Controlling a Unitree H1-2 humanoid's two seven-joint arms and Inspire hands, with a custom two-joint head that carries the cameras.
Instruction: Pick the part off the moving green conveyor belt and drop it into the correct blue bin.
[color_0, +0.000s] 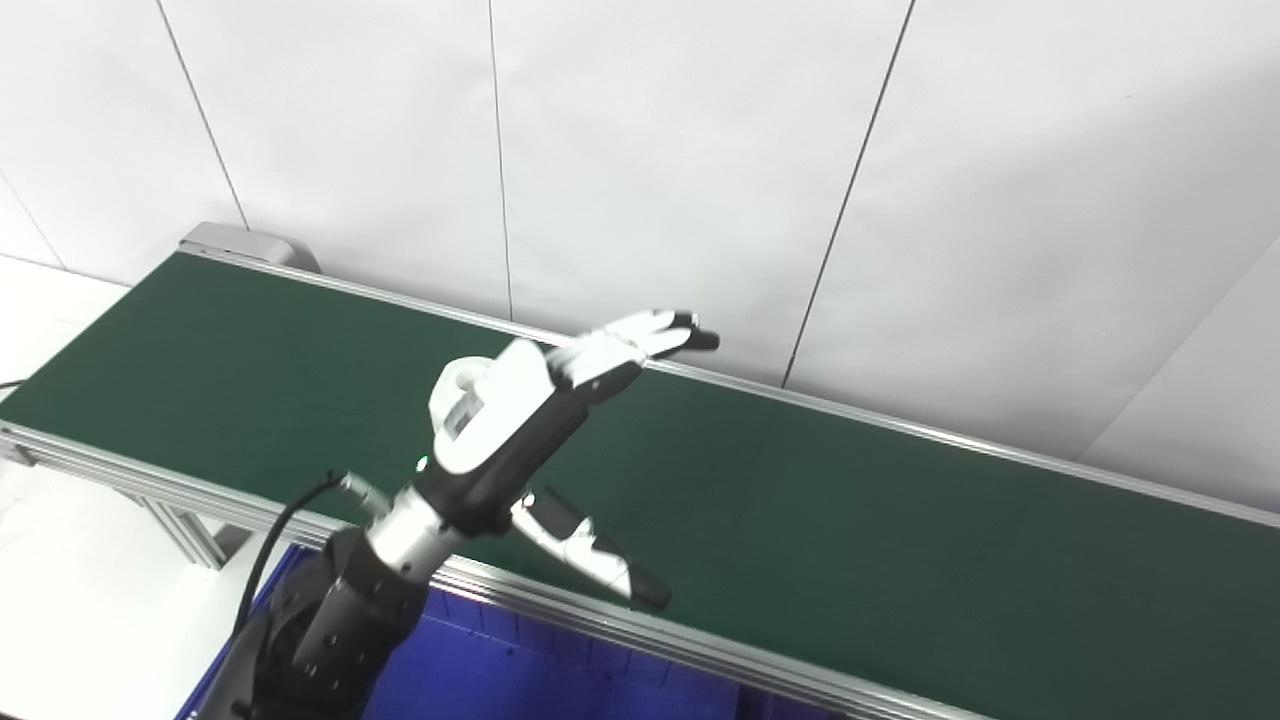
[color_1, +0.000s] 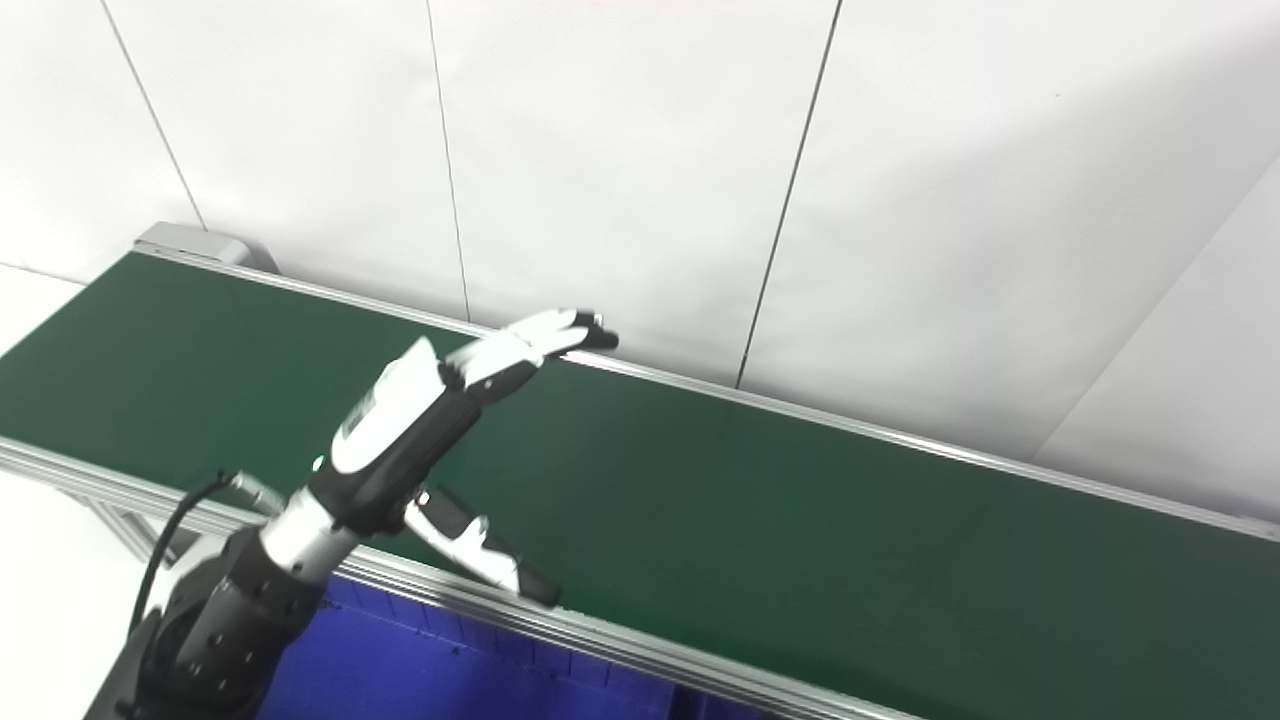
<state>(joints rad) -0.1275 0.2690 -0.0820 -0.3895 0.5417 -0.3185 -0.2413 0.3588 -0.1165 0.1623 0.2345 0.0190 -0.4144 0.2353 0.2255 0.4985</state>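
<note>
Left hand hovers over the near-left of the dark green conveyor belt, fingers and thumb spread, holding nothing. White round part visible on the belt, partly hidden behind the hand. Deep blue plastic bin sits just below the near rail. Best to wait spread, low, ready to close on arrival.

All I've got in bg is a white panelled wall w/ thin dark seams, plus white floor bottom left.

Cut off at the edges

The blue bin shows as a wide strip at the bottom edge; the conveyor belt runs off right.
</note>
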